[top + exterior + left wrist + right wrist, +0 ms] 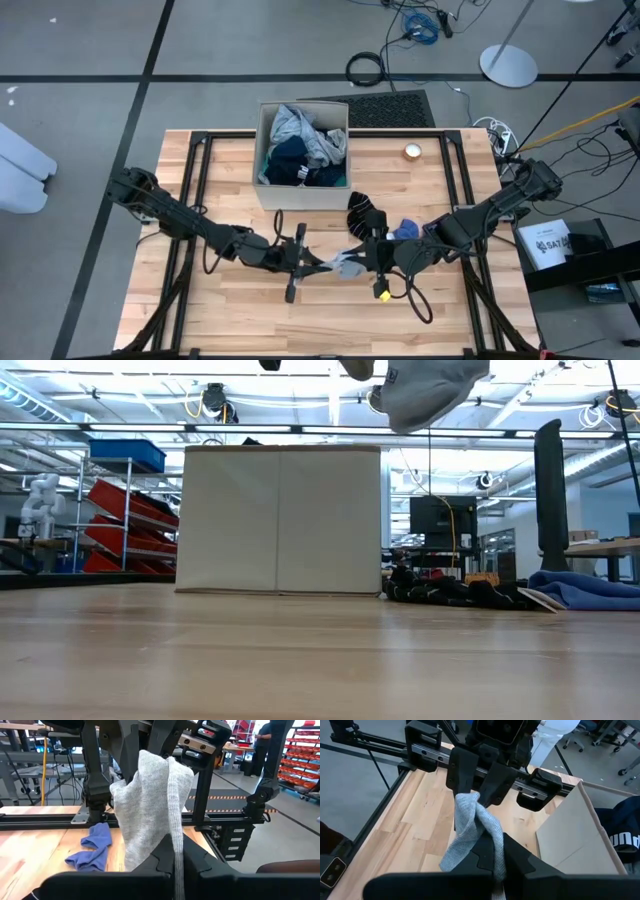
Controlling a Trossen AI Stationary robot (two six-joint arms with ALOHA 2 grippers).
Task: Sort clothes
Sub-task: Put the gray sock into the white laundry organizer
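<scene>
Both arms meet over the front middle of the tabletop, holding one grey sock stretched between them, clear of the wood.

Left gripper: fingers pressed together, pinching one end of the grey sock. In the left wrist view the ribbed fabric runs down between the closed fingers.

Right gripper: fingers pressed together, pinching the other end of the same sock. In the right wrist view the cloth hangs bunched between that gripper's fingers and the left gripper opposite.

In the low view the sock hangs at the upper edge, well above the tabletop.

Remaining clothes:
- Black sock lies flat on the wood, just behind the right gripper.
- Blue piece lies beside the black sock, near the right arm; it also shows in the left wrist view.
- The box at the back middle holds a pile: a grey garment on top, navy fabric beneath it.

A small round item sits on the tabletop to the right of the box, well apart from the clothes.
</scene>
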